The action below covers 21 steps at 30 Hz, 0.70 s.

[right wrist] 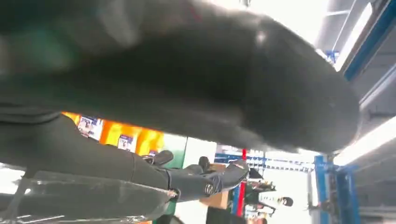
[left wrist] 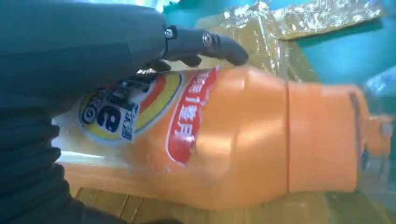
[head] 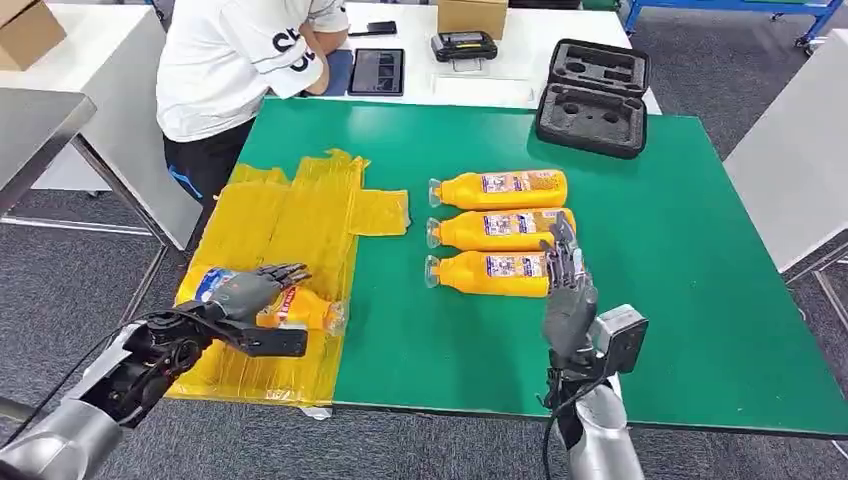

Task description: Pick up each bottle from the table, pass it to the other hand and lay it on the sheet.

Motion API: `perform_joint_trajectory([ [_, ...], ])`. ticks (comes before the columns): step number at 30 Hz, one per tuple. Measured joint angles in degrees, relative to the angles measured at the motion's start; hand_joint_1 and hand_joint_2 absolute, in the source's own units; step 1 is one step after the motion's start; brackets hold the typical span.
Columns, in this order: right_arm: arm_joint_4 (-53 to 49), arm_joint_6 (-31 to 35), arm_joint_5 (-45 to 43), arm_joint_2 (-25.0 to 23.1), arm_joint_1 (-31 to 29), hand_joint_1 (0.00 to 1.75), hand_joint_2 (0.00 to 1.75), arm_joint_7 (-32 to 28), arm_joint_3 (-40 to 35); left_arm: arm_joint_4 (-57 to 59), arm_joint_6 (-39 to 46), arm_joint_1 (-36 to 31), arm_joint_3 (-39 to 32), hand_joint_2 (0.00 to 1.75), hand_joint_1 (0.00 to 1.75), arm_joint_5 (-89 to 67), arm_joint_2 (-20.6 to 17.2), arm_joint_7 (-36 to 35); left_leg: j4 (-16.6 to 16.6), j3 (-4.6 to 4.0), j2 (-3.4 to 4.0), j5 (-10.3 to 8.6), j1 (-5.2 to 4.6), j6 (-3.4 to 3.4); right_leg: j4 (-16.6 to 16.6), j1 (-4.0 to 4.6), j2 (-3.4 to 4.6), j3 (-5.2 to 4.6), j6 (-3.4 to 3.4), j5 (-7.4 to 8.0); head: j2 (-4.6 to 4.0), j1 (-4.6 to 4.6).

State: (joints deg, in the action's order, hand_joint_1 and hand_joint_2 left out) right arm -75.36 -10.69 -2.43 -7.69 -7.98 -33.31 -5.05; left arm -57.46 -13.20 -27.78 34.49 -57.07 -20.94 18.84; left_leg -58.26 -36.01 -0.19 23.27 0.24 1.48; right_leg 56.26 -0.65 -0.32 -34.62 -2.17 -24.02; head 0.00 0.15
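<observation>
Green covers the tabletop [head: 680,300] I am working over, with grey carpet around it and a white desk beyond its far edge, where a person in a white shirt [head: 235,60] stands at the far left corner. On the left part of the tabletop lies the yellow plastic sheet [head: 290,215], crinkled, running from near the far edge down to the near edge.

My left hand [head: 245,295] is over the near end of that sheet, its fingers [left wrist: 205,42] open over an orange bottle [left wrist: 243,140], not gripping it. This bottle lies on its side, long axis running roughly left to right, neck toward the tabletop's middle. From the left wrist camera I see the label and the orange body well, but the cap end blurs out, and I cannot tell whether the bottle rests on the sheet or hangs just above it.

Three more orange bottles lie side by side in the middle of the tabletop, all with clear caps toward the left edge: the far bottle [head: 500,188], the middle bottle [head: 495,228] and the near bottle [head: 488,272].

My right hand [head: 568,290] is at the base ends of the near and middle bottles, fingers [head: 560,255] straight, spread and holding nothing; whether they touch a bottle I cannot make out. Much of the right wrist picture is dark and blurred.

A black foam-lined case [head: 592,95] sits open at the far edge.
</observation>
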Motion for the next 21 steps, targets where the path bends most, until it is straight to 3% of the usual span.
perform_joint_trajectory([
  [18,3.1,1.9,-2.8,0.0,-1.1,0.00,0.00,3.1,0.8,-7.5,2.0,5.9,-4.2,0.00,0.00,0.4,-0.8,-0.9,0.0,-0.29,0.01,0.01,0.00,0.00,0.0,0.00,0.00,-0.30,0.00,-0.01,0.00,-0.02],
  [21,3.4,1.8,-2.7,0.0,-1.0,0.00,0.00,3.1,0.8,-9.6,6.5,7.3,-5.6,0.00,0.00,2.8,-0.5,4.3,0.0,-0.33,0.00,0.00,0.00,0.00,0.0,-0.01,-0.01,-0.38,0.00,-0.01,0.00,0.00],
])
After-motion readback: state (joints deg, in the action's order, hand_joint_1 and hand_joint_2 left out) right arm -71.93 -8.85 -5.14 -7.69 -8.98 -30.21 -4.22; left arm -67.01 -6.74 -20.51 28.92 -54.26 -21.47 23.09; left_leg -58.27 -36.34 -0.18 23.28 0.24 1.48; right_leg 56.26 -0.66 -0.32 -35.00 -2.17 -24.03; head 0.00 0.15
